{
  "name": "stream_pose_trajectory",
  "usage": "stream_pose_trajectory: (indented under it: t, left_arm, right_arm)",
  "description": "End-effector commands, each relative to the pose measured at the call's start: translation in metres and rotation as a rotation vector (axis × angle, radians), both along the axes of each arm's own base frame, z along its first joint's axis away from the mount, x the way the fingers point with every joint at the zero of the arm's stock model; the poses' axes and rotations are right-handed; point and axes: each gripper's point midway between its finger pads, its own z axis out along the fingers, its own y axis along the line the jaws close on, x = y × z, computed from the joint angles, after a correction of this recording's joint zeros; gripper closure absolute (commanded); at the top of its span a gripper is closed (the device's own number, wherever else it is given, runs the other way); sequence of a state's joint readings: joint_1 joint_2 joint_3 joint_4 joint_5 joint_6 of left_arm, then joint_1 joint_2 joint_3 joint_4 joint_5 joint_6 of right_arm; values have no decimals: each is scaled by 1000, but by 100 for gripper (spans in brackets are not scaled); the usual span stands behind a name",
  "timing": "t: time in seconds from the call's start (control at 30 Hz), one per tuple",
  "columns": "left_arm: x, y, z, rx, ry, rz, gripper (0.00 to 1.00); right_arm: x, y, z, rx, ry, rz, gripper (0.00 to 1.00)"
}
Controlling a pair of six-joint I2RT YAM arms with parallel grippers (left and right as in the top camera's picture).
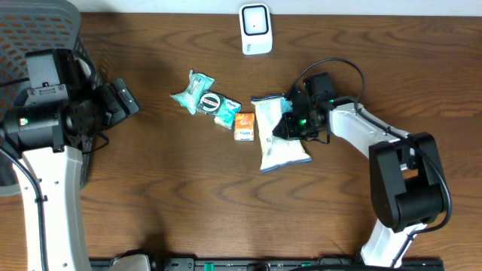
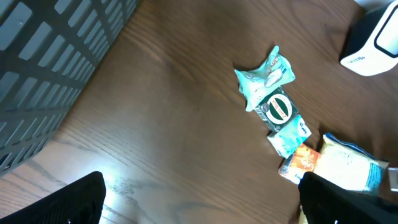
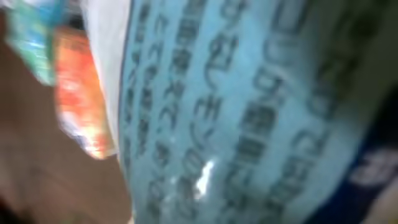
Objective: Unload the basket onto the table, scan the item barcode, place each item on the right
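A dark brown table point(image 1: 188, 196) with a pronounced wood grain is seen filling nearly the whole overhead view. A narrow pale strip point(image 1: 376, 6) is shown beyond its far edge, though whether it is wall or floor cannot be told. A grey mesh structure point(image 1: 34, 26) with a grid of openings is set at the far left corner, a black rail point(image 1: 241, 264) is run along the near edge, and a soft patch of reflected light point(image 2: 124, 177) is caught on the wood in the left wrist view.
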State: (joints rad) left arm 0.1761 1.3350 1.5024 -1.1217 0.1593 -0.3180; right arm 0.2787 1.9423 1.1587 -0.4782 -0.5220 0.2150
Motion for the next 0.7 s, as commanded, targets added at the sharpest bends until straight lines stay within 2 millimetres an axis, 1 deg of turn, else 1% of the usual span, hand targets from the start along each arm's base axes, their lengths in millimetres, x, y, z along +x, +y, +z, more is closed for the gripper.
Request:
stream_pose_trajectory:
  t: [0.0, 0.13, 0.2, 0.3, 0.43, 0.5, 0.67]
  left_arm:
    - [2, 1, 7, -2, -17, 3, 2]
    - [2, 1, 7, -2, -17, 3, 2]
    - [2, 1, 7, -2, -17, 2, 2]
    - [2, 1, 7, -2, -17, 3, 2]
    - [2, 1, 7, -2, -17, 3, 2]
    - [2, 1, 7, -2, -17, 2, 3]
    - [2, 1, 7, -2, -17, 3, 3]
  right_arm:
    - [-14, -7, -26, -58, 75, -27, 99]
    - [-10, 1, -10, 41, 81, -19, 99]
    - [-7, 6, 4, 118, 76, -11, 99]
    - [-2, 12, 32, 239, 50, 5, 99]
    - [1, 13, 69, 366, 7, 25, 99]
    - [1, 12, 85, 399, -18, 29, 99]
    - [1, 10, 109, 417, -77, 40, 99]
